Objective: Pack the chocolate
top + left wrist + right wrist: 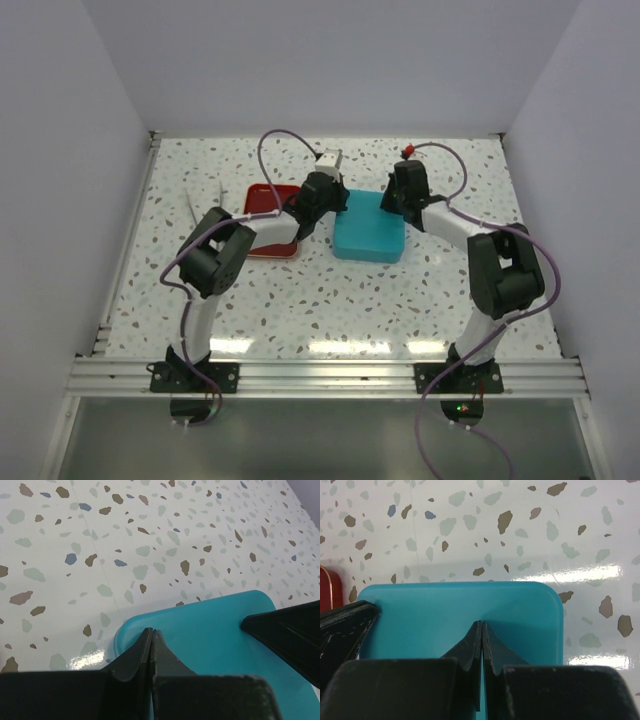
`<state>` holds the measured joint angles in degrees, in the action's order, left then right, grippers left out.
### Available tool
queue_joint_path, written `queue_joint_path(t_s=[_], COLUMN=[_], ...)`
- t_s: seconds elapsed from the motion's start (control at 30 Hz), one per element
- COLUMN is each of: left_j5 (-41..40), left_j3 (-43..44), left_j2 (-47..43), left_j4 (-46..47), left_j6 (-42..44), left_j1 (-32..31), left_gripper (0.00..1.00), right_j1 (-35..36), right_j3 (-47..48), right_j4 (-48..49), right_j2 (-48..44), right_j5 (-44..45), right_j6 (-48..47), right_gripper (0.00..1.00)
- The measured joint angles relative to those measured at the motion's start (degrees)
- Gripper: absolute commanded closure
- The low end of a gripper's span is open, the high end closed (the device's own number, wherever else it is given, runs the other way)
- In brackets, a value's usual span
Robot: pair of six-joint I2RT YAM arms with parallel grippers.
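Observation:
A teal square tin (pixel 368 235) sits mid-table with a smooth teal lid (pixel 215 630) covering it. No chocolate shows in any view. My left gripper (pixel 151 630) is shut, its tips pressed together over the lid's left part, with nothing between them. My right gripper (pixel 481 622) is shut too, tips together over the same lid (pixel 445 610) from the other side. In the top view the left gripper (pixel 338 202) and the right gripper (pixel 397 200) face each other across the tin's far edge.
A red tray (pixel 270 210) lies just left of the tin, partly under the left arm; its gold-rimmed corner (pixel 327 587) shows in the right wrist view. White walls enclose the speckled table (pixel 300 300) on three sides.

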<state>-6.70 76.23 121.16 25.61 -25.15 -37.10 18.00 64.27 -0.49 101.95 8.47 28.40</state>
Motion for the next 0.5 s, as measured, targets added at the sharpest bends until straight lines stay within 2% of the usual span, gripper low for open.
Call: queue_joint_path(t_s=[0.5], left_j5=[2.1], left_j3=[-4.5], left_j2=[-0.6], left_j4=[6.0], left_j6=[-2.9], left_j1=[0.3], left_gripper=[1.00], right_j1=[1.9], right_j3=[-5.0], right_j4=[-3.5], right_j2=[-6.1], right_j5=[-3.4], right_j6=[-1.3], right_gripper=[1.00])
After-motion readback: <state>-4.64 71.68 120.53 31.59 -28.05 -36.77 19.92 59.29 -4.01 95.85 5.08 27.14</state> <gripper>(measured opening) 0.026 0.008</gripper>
